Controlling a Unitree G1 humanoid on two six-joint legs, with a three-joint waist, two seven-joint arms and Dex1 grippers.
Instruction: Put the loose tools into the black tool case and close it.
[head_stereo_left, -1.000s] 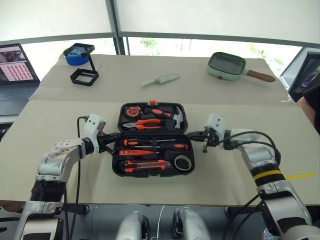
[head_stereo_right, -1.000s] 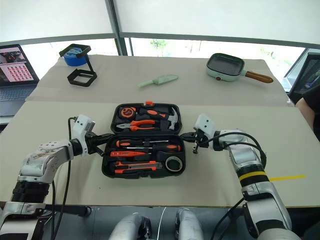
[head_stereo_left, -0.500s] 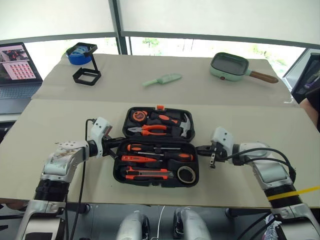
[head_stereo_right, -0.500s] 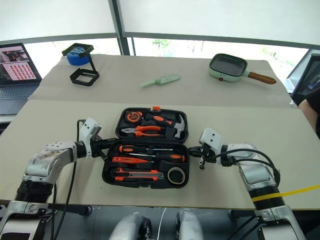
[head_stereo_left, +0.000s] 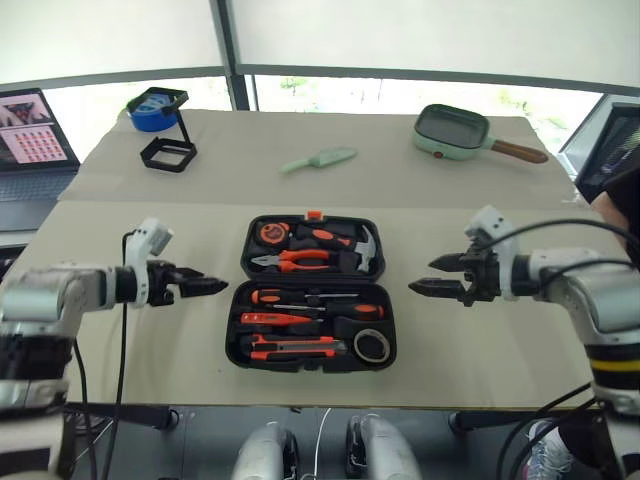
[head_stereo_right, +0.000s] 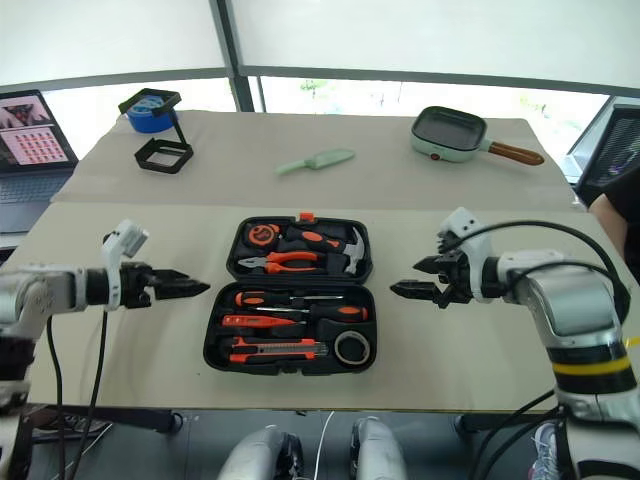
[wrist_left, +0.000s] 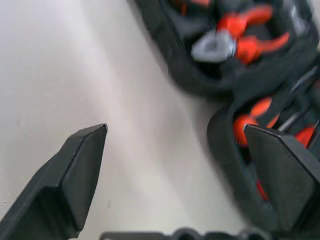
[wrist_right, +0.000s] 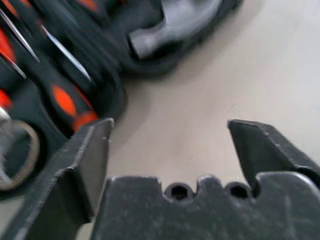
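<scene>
Black tool case (head_stereo_left: 310, 290) open — end effectors flank it, apart.

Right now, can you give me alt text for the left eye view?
A black tool case lies open on the beige table, tools seated in its slots, with the left gripper and right gripper open on either side, clear of it. Behind lie a mint-green knife and a small pan.

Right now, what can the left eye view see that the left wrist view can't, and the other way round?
Left eye view alone: the green frying pan, mint knife, laptop and right gripper. Left wrist view alone: a close look between the left gripper's open fingers. Both share the open black tool case with orange-handled tools inside, on the beige table.
</scene>
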